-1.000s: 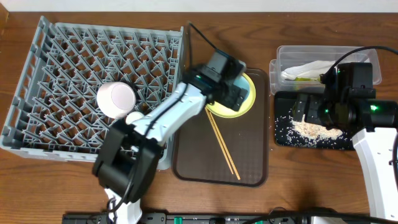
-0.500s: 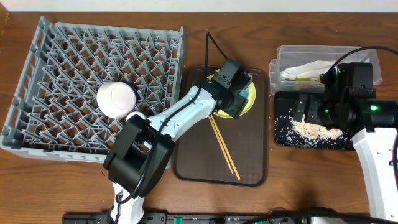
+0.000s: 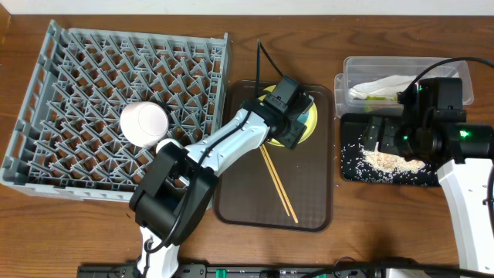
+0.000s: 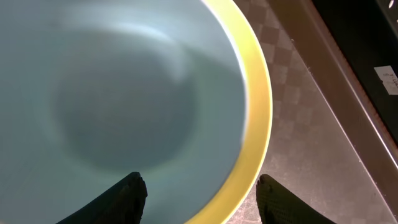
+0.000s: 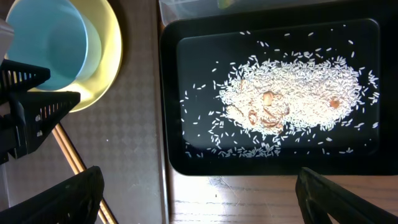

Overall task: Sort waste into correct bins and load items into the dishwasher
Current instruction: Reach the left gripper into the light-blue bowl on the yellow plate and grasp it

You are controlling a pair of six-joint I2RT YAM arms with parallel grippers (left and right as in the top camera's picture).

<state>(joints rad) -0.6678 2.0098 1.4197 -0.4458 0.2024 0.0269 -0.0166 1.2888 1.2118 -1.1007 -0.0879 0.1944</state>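
Now, left jaws straddle the bowl (image 4: 124,93) rim, clamped or not I can't tell; right jaws wide apart. Next: grip, lift to rack (image 3: 100,69).

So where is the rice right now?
In the overhead view the rice lies piled in the black tray on the right, just below the clear box.
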